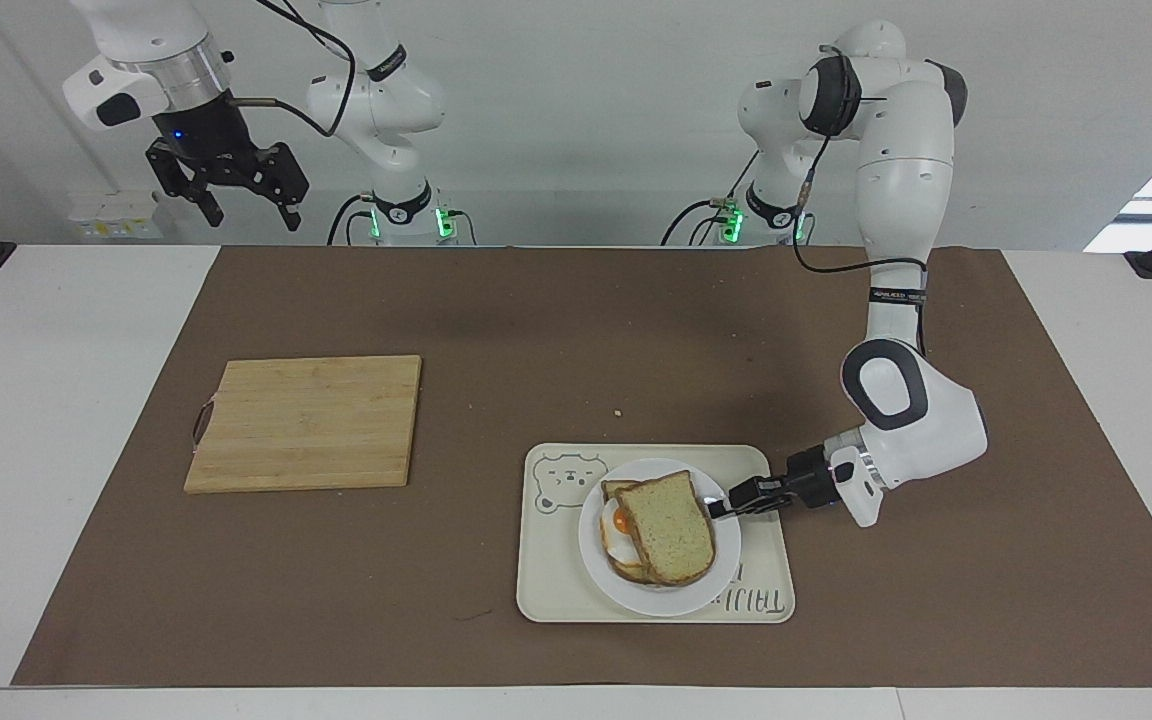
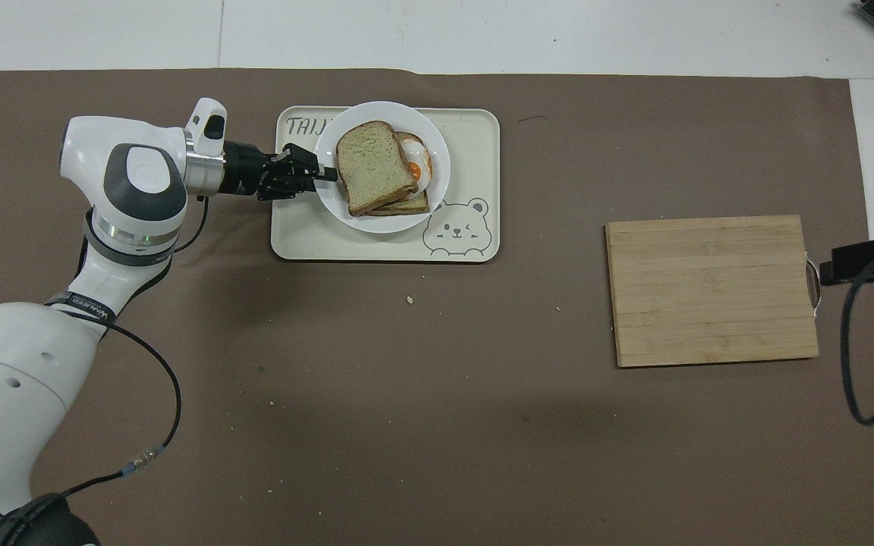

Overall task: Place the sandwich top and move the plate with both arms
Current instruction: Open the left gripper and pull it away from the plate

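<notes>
The sandwich top lies askew on a slice of bread bearing a fried egg. Both rest on the white plate, which sits on the cream tray. My left gripper reaches in low and sideways, at the plate's rim on the side toward the left arm's end. My right gripper waits open and empty, high over the table edge at the right arm's end; only a part of it shows in the overhead view.
A bamboo cutting board lies on the brown mat toward the right arm's end, a little nearer to the robots than the tray. A few crumbs dot the mat between them.
</notes>
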